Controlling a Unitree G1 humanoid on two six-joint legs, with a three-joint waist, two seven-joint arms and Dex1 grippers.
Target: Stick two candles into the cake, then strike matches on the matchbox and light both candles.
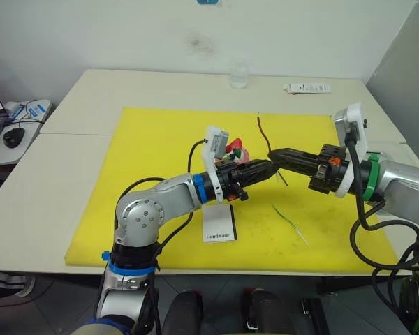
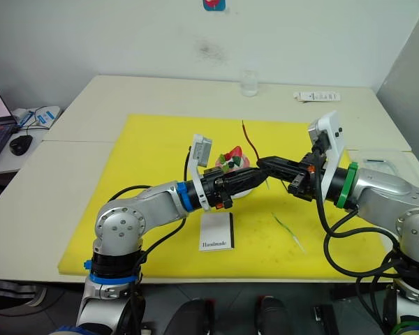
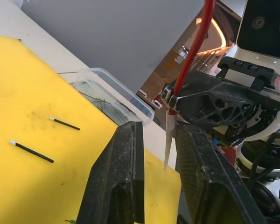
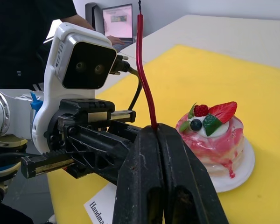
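Pale table (image 1: 77, 174) against a white wall, with a yellow mat (image 1: 153, 146) covering its middle. Red candle (image 1: 263, 130) upright over the mat's centre, clamped near its lower end in the right gripper (image 1: 271, 155), fingers pressed together on it, pale tip (image 3: 167, 140) pointing down between the spread fingers of the left gripper (image 1: 269, 167). Left gripper's fingers apart, not touching the candle, tips meeting the right gripper's tips head-on. Cake (image 4: 214, 133) on its white plate (image 4: 238, 175) just behind and left of the two grippers, partly hidden by the left arm in the head views. Green candle (image 1: 290, 223) flat on the mat, near and right of the grippers, well apart from them. Matchbox (image 1: 220, 225) at the near edge of the mat, just under the left forearm. Two matches (image 3: 31, 152) on the mat toward its right side, beside a clear container (image 3: 109, 95) off the mat's right edge. Open mat to the far left and far right; glass (image 1: 239, 75) and white remote (image 1: 307, 88) near the table's far edge.
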